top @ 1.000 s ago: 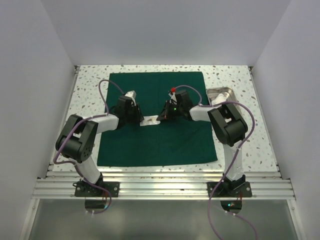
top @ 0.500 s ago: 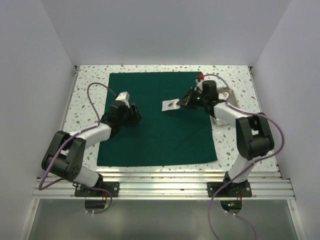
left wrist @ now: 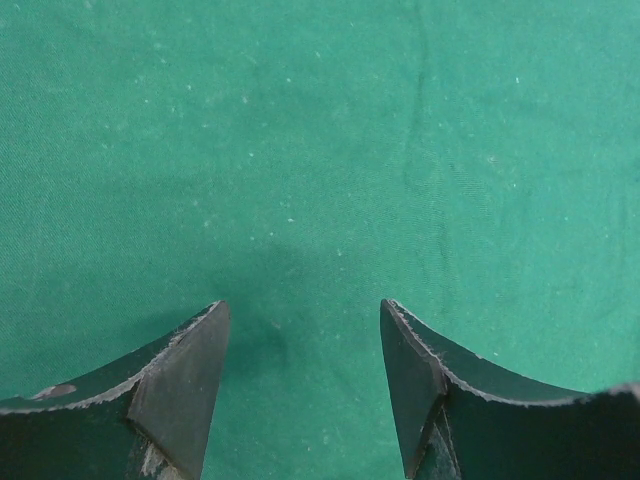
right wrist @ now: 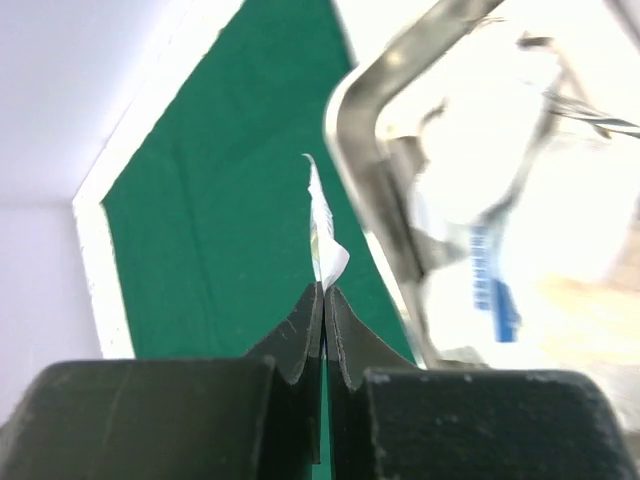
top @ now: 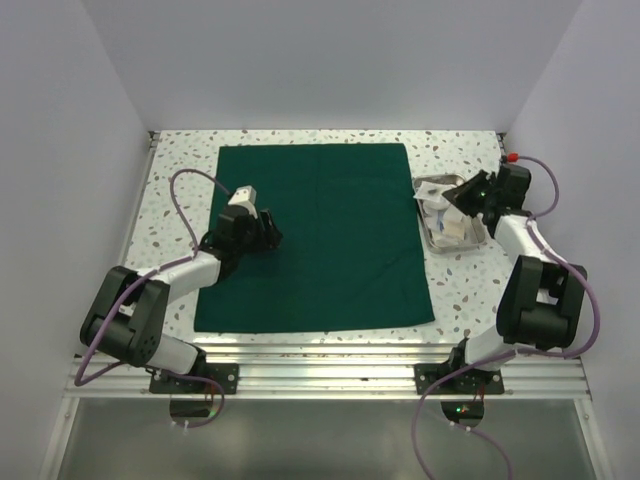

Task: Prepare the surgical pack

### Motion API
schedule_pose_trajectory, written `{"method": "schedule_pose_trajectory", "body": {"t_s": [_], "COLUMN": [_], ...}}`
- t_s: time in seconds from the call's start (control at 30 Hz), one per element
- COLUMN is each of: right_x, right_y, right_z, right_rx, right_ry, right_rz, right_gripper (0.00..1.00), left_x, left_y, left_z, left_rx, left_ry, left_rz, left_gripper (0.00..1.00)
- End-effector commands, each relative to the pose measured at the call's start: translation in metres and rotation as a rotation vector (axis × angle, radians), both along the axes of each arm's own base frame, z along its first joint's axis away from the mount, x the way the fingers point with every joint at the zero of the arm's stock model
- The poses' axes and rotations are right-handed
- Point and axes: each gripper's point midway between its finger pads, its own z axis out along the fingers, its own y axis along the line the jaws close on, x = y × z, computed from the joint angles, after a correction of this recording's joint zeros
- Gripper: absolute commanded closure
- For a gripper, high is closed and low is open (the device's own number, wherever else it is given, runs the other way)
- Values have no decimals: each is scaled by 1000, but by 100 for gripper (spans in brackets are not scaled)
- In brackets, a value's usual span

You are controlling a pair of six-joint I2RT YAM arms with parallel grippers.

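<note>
Two claws that had met a second before now stood apart: the right claw (right wrist: 323,290), pinched shut on a white packet (right wrist: 327,258), had swung over to the tray (right wrist: 352,140); the left claw (left wrist: 303,308) gaped wide, empty. Directly beneath it the drape (top: 330,260) lay flat, smooth and dark green, on the desk (top: 470,290).

Top camera: we look down from behind the arm bases (top: 195,378) over the whole table (top: 180,170). Left wrist: close, facing the green drape (left wrist: 320,150). Right wrist: low, facing drape edge and steel tray (right wrist: 355,150). All share the drape.
</note>
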Motion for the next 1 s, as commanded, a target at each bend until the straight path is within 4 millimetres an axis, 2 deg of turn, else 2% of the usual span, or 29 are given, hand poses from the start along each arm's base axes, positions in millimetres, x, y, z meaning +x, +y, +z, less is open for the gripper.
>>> {"method": "schedule_pose_trajectory", "body": {"t_s": [0.0,0.13,0.2,0.3,0.37,0.43,0.5,0.57,0.6,0.67,0.73,0.77,0.8,0.83,0.9,0.97], "right_x": [-6,-19,-21,-27,-33,-43,-52,-63,-70,-68,-63,-61,-54,-51,-40,-35], "right_y": [-21,-37,-39,-43,-49,-54,-64,-67,-71,-66,-52,-48,-40,-35,-15,11], "right_z": [-8,-27,-33,-42,-41,-39,-38,-32,-35,-25,-25,-34,-28,-29,-32,-38], "right_rx": [-48,-91,-109,-134,-160,-182,-212,-221,-224,-218,-173,-170,-153,-149,-155,-175], "right_ry": [40,80,99,153,174,190,210,217,233,166,136,166,151,153,155,175], "right_rz": [-88,-170,-162,-170,-201,-232,-287,-310,-333,-313,-236,-198,-154,-127,-50,27], "right_gripper": [100,98,89,68,45,27,22,22,23,32,43,45,47,59,71,76], "left_x": [9,7,6,4,2,2,0,0,-1,-1,-2,-2,-2,-1,-1,-1], "left_y": [-2,-4,-5,-5,-6,-7,-10,-12,-13,-16,-18,-19,-19,-20,-20,-20], "left_z": [18,17,20,21,24,25,27,28,27,28,27,26,25,24,25,26], "left_rx": [-27,-31,-37,-44,-49,-58,-67,-69,-71,-72,-72,-71,-69,-69,-68,-67], "left_ry": [-75,-73,-79,-83,-89,-92,-97,-98,-95,-98,-95,-92,-89,-86,-85,-88], "left_rz": [12,9,6,8,6,9,5,1,-2,-9,-14,-14,-16,-15,-15,-17], "left_gripper": [34,34,34,34,34,34,34,34,34,34,34,35,35,35,35,35]}}
